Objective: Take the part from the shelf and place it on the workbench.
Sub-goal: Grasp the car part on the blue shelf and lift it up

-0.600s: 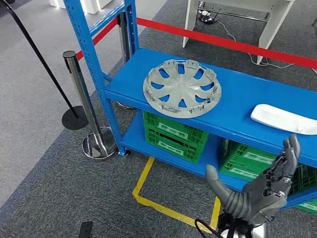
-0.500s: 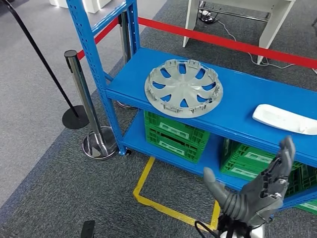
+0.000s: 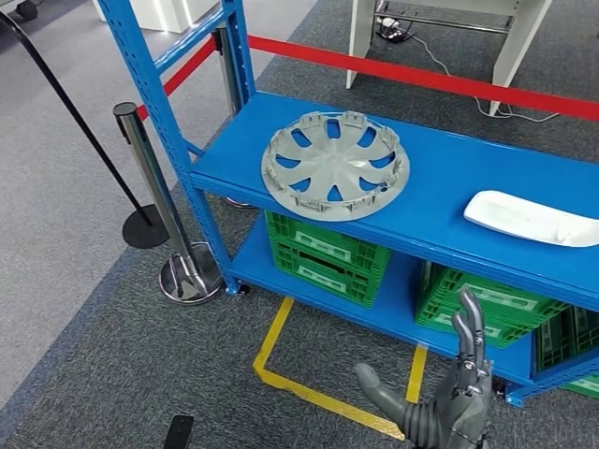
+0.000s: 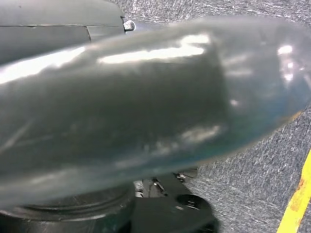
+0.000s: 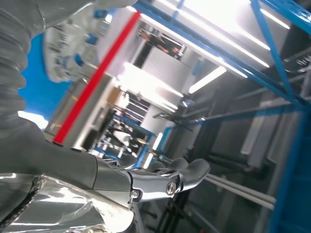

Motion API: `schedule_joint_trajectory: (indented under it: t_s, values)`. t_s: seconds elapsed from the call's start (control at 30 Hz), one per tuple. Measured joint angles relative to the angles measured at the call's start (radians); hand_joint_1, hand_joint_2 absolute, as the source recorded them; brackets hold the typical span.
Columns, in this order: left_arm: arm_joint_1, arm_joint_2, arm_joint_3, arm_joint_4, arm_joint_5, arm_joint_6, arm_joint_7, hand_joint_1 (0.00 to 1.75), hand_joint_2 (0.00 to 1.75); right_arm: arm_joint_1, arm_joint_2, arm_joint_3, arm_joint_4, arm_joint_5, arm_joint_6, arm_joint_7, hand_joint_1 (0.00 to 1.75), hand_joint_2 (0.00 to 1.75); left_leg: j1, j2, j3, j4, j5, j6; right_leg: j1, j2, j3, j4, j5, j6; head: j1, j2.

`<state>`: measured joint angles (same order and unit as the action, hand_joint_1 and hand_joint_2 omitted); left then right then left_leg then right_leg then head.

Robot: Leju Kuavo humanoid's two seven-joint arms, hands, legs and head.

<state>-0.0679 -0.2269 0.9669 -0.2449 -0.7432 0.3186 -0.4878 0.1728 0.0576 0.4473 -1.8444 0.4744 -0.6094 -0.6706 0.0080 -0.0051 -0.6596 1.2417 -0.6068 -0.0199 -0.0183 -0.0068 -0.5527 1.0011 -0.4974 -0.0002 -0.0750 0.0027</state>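
Observation:
A grey wheel cover [image 3: 335, 165] lies flat on the upper board of the blue shelf [image 3: 452, 178], left of its middle. A white curved part [image 3: 533, 218] lies on the same board at the right. My right hand [image 3: 445, 402] is low at the bottom of the head view, below and in front of the shelf's lower board. Its fingers point up and are spread, the thumb sticks out to the left, and it holds nothing. In the right wrist view a finger [image 5: 183, 175] stretches out into free air, and the wheel cover [image 5: 69, 43] shows blurred.
Green crates [image 3: 327, 254] [image 3: 488, 313] stand on the lower board. A chrome stanchion [image 3: 152, 187] stands left of the shelf post, and a red belt [image 3: 424, 73] runs behind the shelf. Yellow tape [image 3: 297, 388] marks the grey carpet in front.
My right hand has dropped lower and drifted left, away from the shelf edge, still with nothing in it. The camera has shifted a little; the parts lie as before.

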Motion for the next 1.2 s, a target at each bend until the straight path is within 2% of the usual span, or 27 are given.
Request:
schedule_joint_trajectory:
  t_s: [0.03,0.07,0.1,0.17,0.2,0.27,0.37,0.4,0.43,0.5,0.53,0.57,0.6,0.67,0.7,0.73,0.77,0.83,0.9,0.93,1.0,1.03,1.07,1.1,1.17,1.2]
  values:
    - [0.001,0.000,-0.002,0.000,-0.002,0.002,-0.001,0.00,0.00,0.010,-0.008,-0.002,0.000,-0.002,0.003,0.000,0.00,1.75,0.002,0.000,-0.018,0.037,-0.007,-0.003,0.000,0.000,0.000,0.000,-0.001,-0.001,0.000,0.000]
    - [0.001,-0.001,-0.004,0.001,-0.003,0.003,-0.002,0.00,0.00,0.018,-0.014,-0.005,0.000,-0.005,0.005,0.000,0.00,1.75,0.004,0.000,-0.019,0.040,0.005,-0.005,0.000,0.001,0.001,0.001,-0.001,0.000,0.000,0.000]
    - [0.000,-0.002,-0.006,0.001,-0.006,0.004,-0.003,0.00,0.00,0.024,-0.020,-0.008,0.000,-0.006,0.007,0.000,0.00,1.75,0.006,0.000,-0.003,0.005,0.034,-0.005,0.000,0.003,0.003,0.001,-0.002,0.001,0.000,0.000]
    - [-0.001,-0.004,-0.010,0.001,-0.014,0.006,-0.005,0.00,0.00,0.033,-0.026,-0.013,0.000,-0.007,0.011,0.000,0.00,1.75,0.009,0.000,0.057,-0.120,0.100,-0.002,0.000,0.005,0.006,0.002,-0.005,0.006,0.000,0.000]
    - [-0.003,-0.005,-0.012,0.002,-0.018,0.008,-0.005,0.00,0.00,0.036,-0.029,-0.016,0.000,-0.007,0.013,0.000,0.00,1.75,0.008,0.000,0.081,-0.174,0.116,0.001,0.001,0.006,0.006,0.004,-0.007,0.011,0.000,0.000]
    - [-0.005,-0.007,-0.019,0.004,-0.022,0.011,-0.004,0.00,0.00,0.040,-0.033,-0.020,0.000,-0.006,0.019,0.000,0.00,1.75,0.005,-0.001,0.097,-0.216,0.116,0.011,0.004,0.006,0.002,0.005,-0.007,0.023,0.002,0.000]
    - [-0.005,-0.007,-0.023,0.006,-0.021,0.013,-0.004,0.00,0.00,0.042,-0.037,-0.025,0.000,-0.003,0.034,0.000,0.00,1.75,0.004,-0.001,0.097,-0.226,0.120,0.030,0.002,0.005,-0.005,0.009,-0.013,0.039,0.005,0.000]
    - [-0.005,-0.007,-0.023,0.006,-0.020,0.013,-0.004,0.00,0.00,0.041,-0.037,-0.026,0.000,-0.002,0.037,0.000,0.00,1.75,0.006,-0.001,0.099,-0.230,0.122,0.037,0.001,0.006,-0.018,0.034,-0.029,0.043,0.007,0.000]
    - [-0.006,-0.007,-0.023,0.006,-0.020,0.013,-0.004,0.00,0.00,0.042,-0.037,-0.026,0.000,-0.001,0.038,0.000,0.00,1.75,0.006,0.000,0.101,-0.232,0.123,0.042,0.000,0.006,-0.041,0.080,-0.055,0.045,0.008,0.000]
    - [-0.006,-0.007,-0.024,0.006,-0.020,0.013,-0.004,0.00,0.00,0.043,-0.038,-0.028,0.001,-0.001,0.039,0.000,0.00,1.75,0.003,0.001,0.101,-0.232,0.121,0.049,0.000,0.006,-0.108,0.215,-0.112,0.047,0.010,0.000]
    - [-0.006,-0.007,-0.024,0.006,-0.020,0.012,-0.004,0.00,0.00,0.044,-0.038,-0.029,0.001,-0.001,0.039,0.000,0.00,1.75,0.001,0.001,0.102,-0.232,0.121,0.050,0.000,0.006,-0.137,0.269,-0.126,0.047,0.010,0.000]
    - [-0.005,-0.007,-0.024,0.006,-0.020,0.012,-0.004,0.00,0.00,0.045,-0.039,-0.031,0.002,-0.001,0.039,0.000,0.00,1.75,-0.001,0.001,0.103,-0.231,0.119,0.051,0.000,0.006,-0.151,0.291,-0.123,0.046,0.010,0.000]
    - [-0.005,-0.007,-0.024,0.006,-0.019,0.012,-0.004,0.00,0.00,0.046,-0.040,-0.032,0.003,-0.001,0.039,0.000,0.00,1.75,-0.002,0.001,0.105,-0.231,0.118,0.052,0.000,0.006,-0.146,0.274,-0.100,0.044,0.010,0.000]
    - [-0.005,-0.007,-0.024,0.007,-0.019,0.012,-0.004,0.00,0.00,0.046,-0.040,-0.033,0.003,0.000,0.039,0.000,0.00,1.75,-0.004,-0.001,0.112,-0.231,0.113,0.049,0.002,0.006,-0.091,0.151,-0.028,0.036,0.010,0.000]
    - [-0.006,-0.007,-0.024,0.007,-0.019,0.012,-0.004,0.00,0.00,0.045,-0.040,-0.034,0.003,0.001,0.039,0.000,0.00,1.75,-0.006,-0.002,0.114,-0.229,0.110,0.046,0.003,0.005,-0.056,0.085,-0.004,0.032,0.010,0.000]
    - [-0.006,-0.007,-0.024,0.007,-0.019,0.012,-0.003,0.00,0.00,0.045,-0.040,-0.034,0.004,0.003,0.039,0.000,0.00,1.75,-0.007,-0.002,0.114,-0.228,0.108,0.041,0.005,0.006,-0.033,0.041,0.007,0.028,0.009,0.000]
    - [-0.006,-0.007,-0.024,0.007,-0.020,0.012,-0.002,0.00,0.00,0.046,-0.040,-0.035,0.004,0.004,0.039,0.000,0.00,1.75,-0.009,-0.002,0.113,-0.227,0.107,0.036,0.007,0.007,-0.022,0.020,0.006,0.026,0.009,0.000]
    - [-0.007,-0.007,-0.024,0.007,-0.021,0.011,0.001,0.00,0.00,0.052,-0.040,-0.037,0.003,0.005,0.039,0.000,0.00,1.75,-0.008,-0.001,0.111,-0.227,0.105,0.027,0.007,0.009,-0.018,0.014,0.002,0.020,0.007,0.000]
    - [-0.007,-0.007,-0.024,0.008,-0.022,0.010,0.003,0.00,0.00,0.057,-0.040,-0.038,0.003,0.005,0.038,0.000,0.00,1.75,-0.006,0.000,0.105,-0.204,0.089,0.017,0.004,0.008,-0.011,0.008,0.001,0.010,0.005,0.000]
    - [-0.007,-0.006,-0.024,0.008,-0.022,0.009,0.003,0.00,0.00,0.057,-0.040,-0.038,0.002,0.006,0.037,0.000,0.00,1.75,-0.005,0.000,0.088,-0.164,0.067,0.011,0.001,0.007,-0.006,0.005,0.000,0.003,0.004,0.000]
    - [-0.007,-0.004,-0.024,0.008,-0.022,0.006,0.002,0.00,0.00,0.056,-0.040,-0.039,0.002,0.006,0.037,0.000,0.00,1.75,-0.002,0.001,0.024,-0.035,0.013,0.002,0.001,0.004,0.002,0.004,-0.008,-0.005,0.002,0.000]
    - [-0.006,-0.003,-0.024,0.008,-0.022,0.003,0.002,0.00,0.00,0.056,-0.040,-0.039,0.002,0.007,0.037,0.000,0.00,1.75,-0.001,0.001,-0.008,0.024,-0.005,0.000,0.002,0.004,0.006,0.004,-0.012,-0.007,0.002,0.000]
    - [-0.006,-0.002,-0.024,0.008,-0.022,0.001,0.002,0.00,0.00,0.056,-0.040,-0.039,0.003,0.008,0.037,0.000,0.00,1.75,-0.001,0.001,-0.027,0.056,-0.005,-0.001,0.002,0.004,0.011,0.004,-0.015,-0.007,0.002,0.000]
    - [-0.005,-0.001,-0.024,0.008,-0.022,-0.001,0.002,0.00,0.00,0.056,-0.040,-0.039,0.003,0.008,0.037,0.000,0.00,1.75,-0.001,0.001,-0.029,0.050,0.016,-0.001,0.002,0.005,0.017,0.005,-0.020,-0.006,0.002,0.000]
    - [-0.005,0.001,-0.024,0.008,-0.024,-0.002,0.004,0.00,0.00,0.056,-0.040,-0.039,0.002,0.008,0.037,0.000,0.00,1.75,-0.002,0.001,0.015,-0.063,0.096,0.008,0.002,0.006,0.030,0.004,-0.031,-0.002,0.002,0.000]
    - [-0.006,0.003,-0.024,0.008,-0.025,-0.002,0.005,0.00,0.00,0.056,-0.040,-0.039,0.002,0.008,0.036,0.000,0.00,1.75,-0.004,0.001,0.042,-0.127,0.124,0.015,0.004,0.006,0.034,0.004,-0.037,0.002,0.002,0.000]
